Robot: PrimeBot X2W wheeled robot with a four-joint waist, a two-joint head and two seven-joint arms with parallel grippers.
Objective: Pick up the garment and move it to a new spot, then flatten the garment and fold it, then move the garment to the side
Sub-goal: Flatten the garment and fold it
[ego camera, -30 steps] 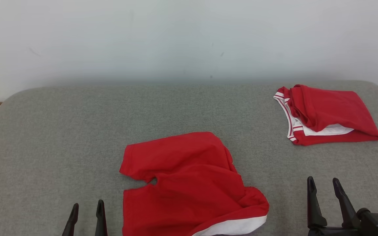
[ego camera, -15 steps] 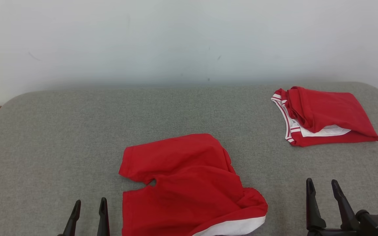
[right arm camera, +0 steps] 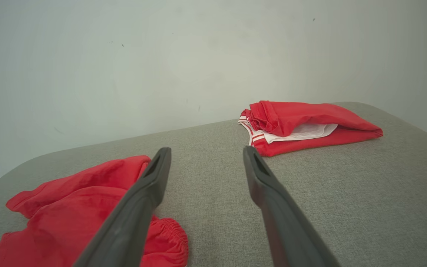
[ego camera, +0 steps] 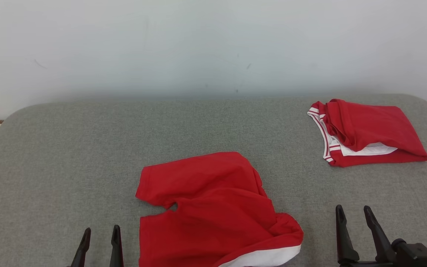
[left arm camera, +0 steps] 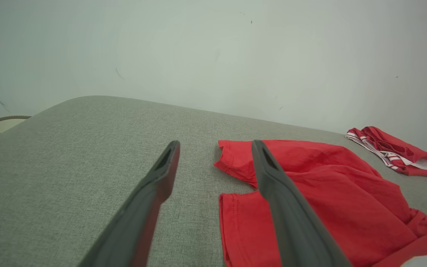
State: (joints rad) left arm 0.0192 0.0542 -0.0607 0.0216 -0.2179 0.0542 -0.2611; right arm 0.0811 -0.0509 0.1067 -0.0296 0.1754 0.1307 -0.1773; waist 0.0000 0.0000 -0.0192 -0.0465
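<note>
The jaws of the left gripper (ego camera: 101, 230) and the right gripper (ego camera: 353, 208) are spread wide and empty at the near edge of a grey surface (ego camera: 69, 148). Between them a crumpled red garment (ego camera: 213, 200) is laid, touched by neither, with white cloth shown at its near right corner. A folded garment (ego camera: 369, 129), red with white trim, is seen well apart at the far right.

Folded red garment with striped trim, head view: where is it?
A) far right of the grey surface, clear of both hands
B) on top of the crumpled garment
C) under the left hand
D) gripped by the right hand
A: the folded garment sits far right on the grey surface, apart from the crumpled garment, left hand and right hand.
</note>
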